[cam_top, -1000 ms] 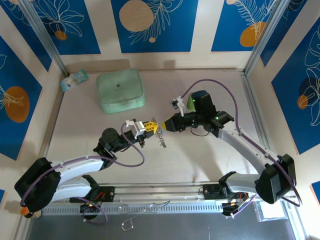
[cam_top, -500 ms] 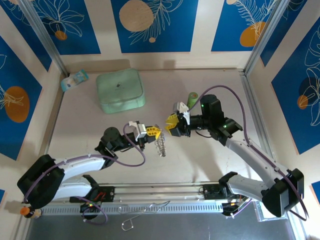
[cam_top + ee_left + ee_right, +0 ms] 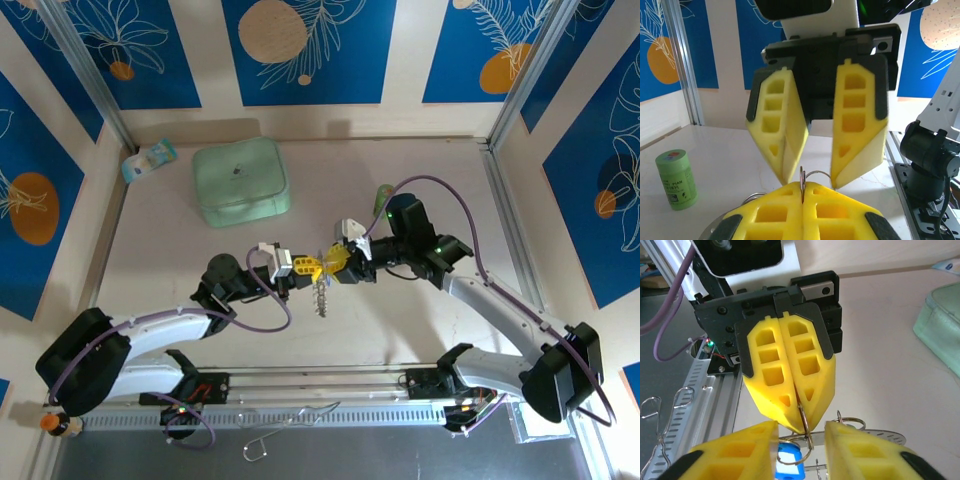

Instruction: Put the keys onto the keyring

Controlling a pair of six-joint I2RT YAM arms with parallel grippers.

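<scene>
Backdrop: pale worktop (image 3: 400, 325), walled by blue panels (image 3: 300, 50) with white leaf drawings.
Keyring (image 3: 320, 294): near the middle of the top view, it hangs as a bumpy pale strand just below where the two arms' fingertips meet. In the wrist views its thin metal edge stands upright.
Blue key (image 3: 790, 471): at the bottom edge of the right wrist frame, on a small wire loop between the right fingers. Whether they touch it cannot be told.
Left gripper (image 3: 798, 422): fingers pressed together, pinching the keyring's edge.
Right gripper (image 3: 811, 180): tip to tip with the left one. Its fingers stand a narrow gap apart, one on each side of the pinched edge.
Split ring (image 3: 847, 421): just right of the left fingertips.
Green can (image 3: 676, 179): upright at the lower left of the left wrist frame, well apart.
Mint case (image 3: 241, 180): upper left of centre in the top view, well apart from both grippers.
Teal packet (image 3: 150, 160): in the far left corner of the worktop, near the case.
</scene>
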